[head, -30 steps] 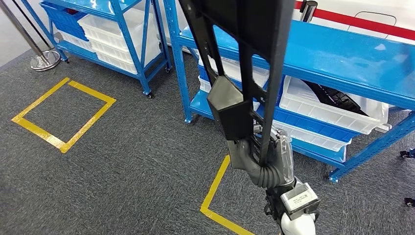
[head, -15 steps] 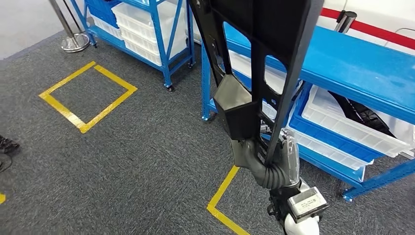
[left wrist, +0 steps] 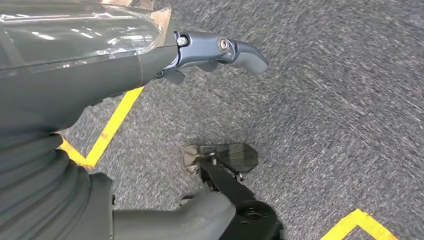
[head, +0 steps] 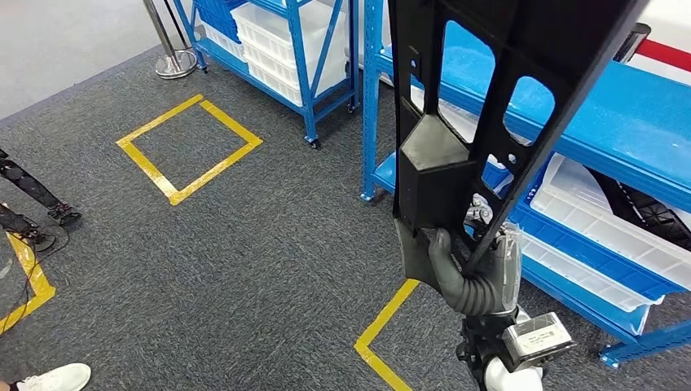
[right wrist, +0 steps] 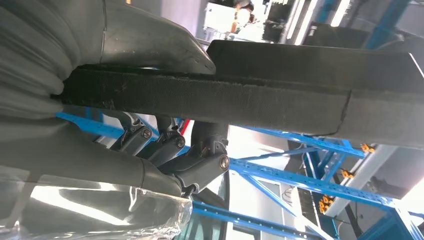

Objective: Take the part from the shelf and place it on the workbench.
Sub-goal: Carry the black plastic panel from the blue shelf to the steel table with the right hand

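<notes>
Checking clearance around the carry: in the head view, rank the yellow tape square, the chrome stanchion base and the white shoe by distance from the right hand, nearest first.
Measured from the right hand:
1. Yellow tape square, on the carpet ahead and to the left.
2. Chrome stanchion base is farther than the white shoe: the base far ahead left, the shoe at the near left.

a warehouse: blue racks [head: 326, 57], white bins [head: 285, 41].

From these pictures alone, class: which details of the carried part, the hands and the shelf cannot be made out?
- Black part: its upper end, cut off by the head view's top edge.
- Right hand: its fingers, partly hidden behind the part.
- Left hand: most fingers, hidden behind its own cover.
- White bin: most contents, hidden under the blue shelf.
</notes>
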